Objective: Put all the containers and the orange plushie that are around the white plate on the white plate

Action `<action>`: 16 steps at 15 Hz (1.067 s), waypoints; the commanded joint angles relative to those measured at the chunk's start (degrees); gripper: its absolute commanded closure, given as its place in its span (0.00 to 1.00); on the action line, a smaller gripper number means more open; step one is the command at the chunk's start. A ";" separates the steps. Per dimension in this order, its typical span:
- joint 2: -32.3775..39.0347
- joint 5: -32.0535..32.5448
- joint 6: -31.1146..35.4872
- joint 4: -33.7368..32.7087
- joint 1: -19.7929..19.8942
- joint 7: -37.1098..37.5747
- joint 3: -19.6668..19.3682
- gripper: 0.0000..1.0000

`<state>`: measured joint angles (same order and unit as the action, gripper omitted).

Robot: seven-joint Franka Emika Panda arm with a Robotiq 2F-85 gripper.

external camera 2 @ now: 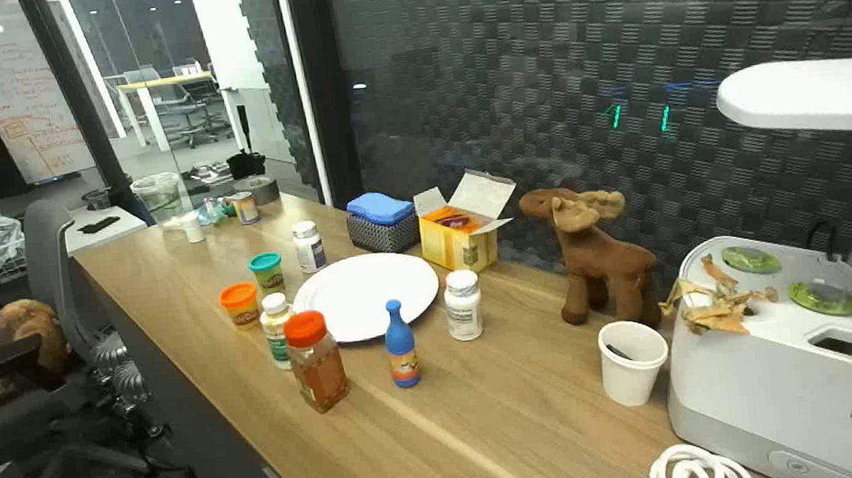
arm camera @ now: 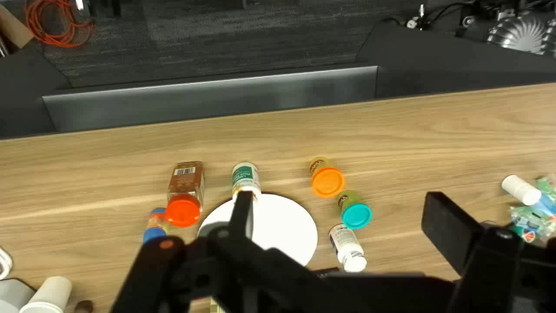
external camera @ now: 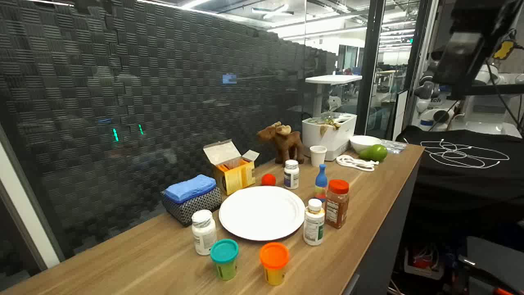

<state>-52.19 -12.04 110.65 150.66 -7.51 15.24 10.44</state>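
Observation:
A round white plate [external camera: 262, 213] lies on the wooden table, its surface bare. Around it stand three white lidded bottles [external camera: 204, 232], a green cup with a teal lid [external camera: 224, 259], an orange cup [external camera: 274, 263], a brown bottle with a red cap [external camera: 337, 203] and a blue bottle [external camera 2: 402, 348]. The orange plushie [external camera: 268, 180] sits at the plate's wall side; in an exterior view the white bottle [external camera 2: 464, 306] hides most of it. Seen in the wrist view, my gripper [arm camera: 341, 202] hangs high above the table, fingers wide apart, holding nothing. Its body covers part of the plate [arm camera: 282, 226].
Behind the plate are an open yellow box [external camera: 235, 174] and a dark woven box with a blue cloth [external camera: 190, 189]. A brown moose toy [external camera 2: 594, 253], a paper cup [external camera 2: 633, 360], a white planter [external camera 2: 795, 358] and a white cord [external camera 2: 696, 472] stand or lie farther along.

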 commanded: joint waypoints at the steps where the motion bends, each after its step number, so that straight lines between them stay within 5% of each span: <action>1: -0.07 -0.29 -0.24 -0.41 0.48 -0.31 0.30 0.00; 6: 1.47 0.20 0.75 -1.36 1.08 -0.44 0.41 0.00; 16: 35.29 4.19 11.21 -16.86 3.00 0.65 1.35 0.00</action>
<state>-28.10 -10.50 120.49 142.56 -5.18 14.38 10.46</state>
